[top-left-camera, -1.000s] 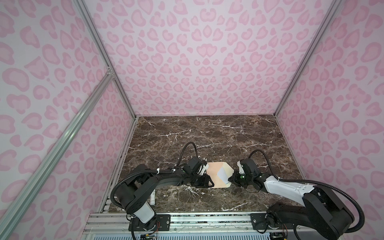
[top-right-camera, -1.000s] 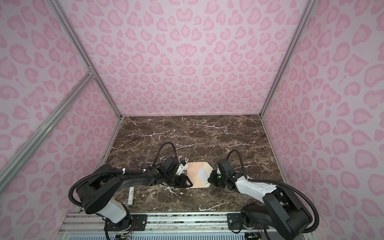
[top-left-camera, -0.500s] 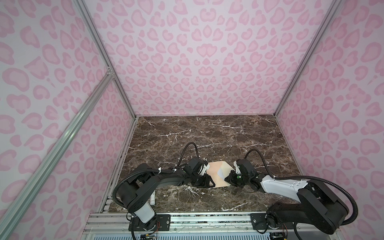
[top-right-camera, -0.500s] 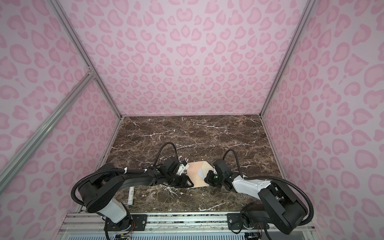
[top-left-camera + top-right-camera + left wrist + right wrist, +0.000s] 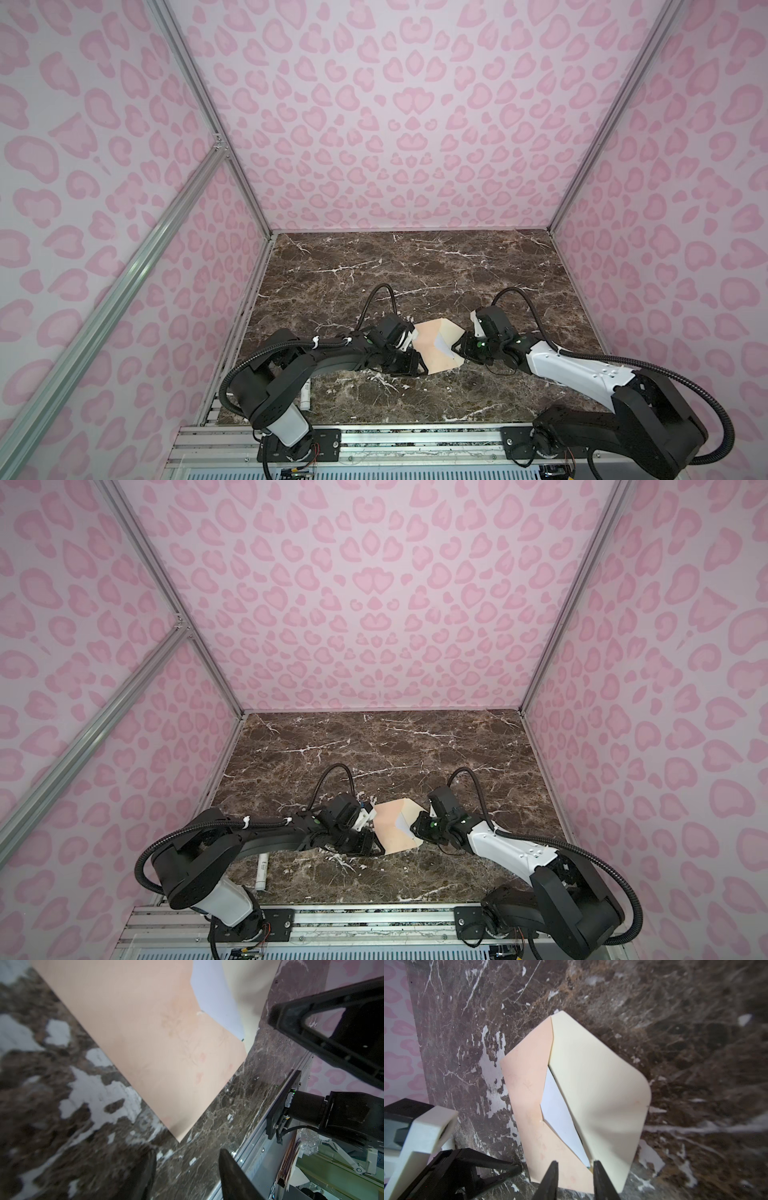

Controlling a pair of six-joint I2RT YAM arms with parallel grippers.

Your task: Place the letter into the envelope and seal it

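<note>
Brown marble surface (image 5: pixel 415 270): peach envelope (image 5: pixel 529 1095) lying front-centre, flap open, letter (image 5: pixel 560 1109) inside, white sliver showing. Left gripper (image 5: pixel 187 1153): jaws parted, empty, just off an envelope corner. Right gripper (image 5: pixel 575 1164): jaws parted, straddling the envelope's edge.

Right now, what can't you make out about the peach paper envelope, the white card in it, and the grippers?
- Right wrist view: only a wedge of the flat white card letter shows; the peach paper envelope hides the rest.
- Same view: the right gripper, jaws parted, overlaps the envelope's edge; contact unclear.
- Left wrist view: frame edge cuts the envelope off beyond the left gripper.
- Top views: small white tube, label too small.
</note>
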